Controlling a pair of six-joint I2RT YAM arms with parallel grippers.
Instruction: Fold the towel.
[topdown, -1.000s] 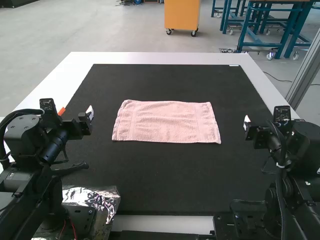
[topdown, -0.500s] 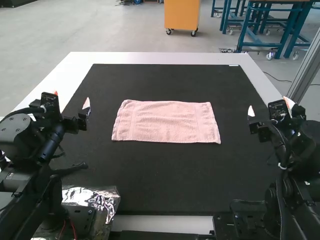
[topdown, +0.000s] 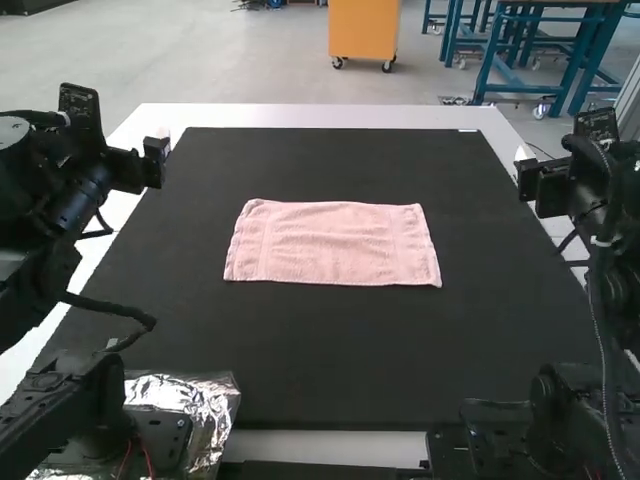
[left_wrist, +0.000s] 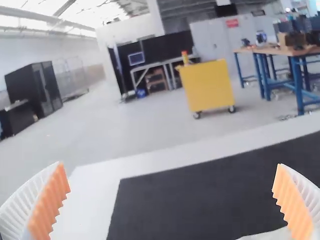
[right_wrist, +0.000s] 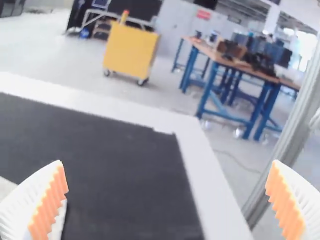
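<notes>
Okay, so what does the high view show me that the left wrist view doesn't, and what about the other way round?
High view: the pink towel's whole flat outline, the crumpled foil by the left arm, and the right arm.

Left wrist view: a close look at the left gripper, jaws wide open, with ribbed orange pads.

Both: the black mat and the white table's far edge.

White table (topdown: 300, 115): black mat (topdown: 330, 350) laid flat, pale border visible along far side. Pink towel (topdown: 332, 243) directly on mat, flat, roughly rectangular, long sides running left-right; layer count unclear. Foil-covered object (topdown: 190, 395) at near left corner of mat; its support cannot be made out.
</notes>
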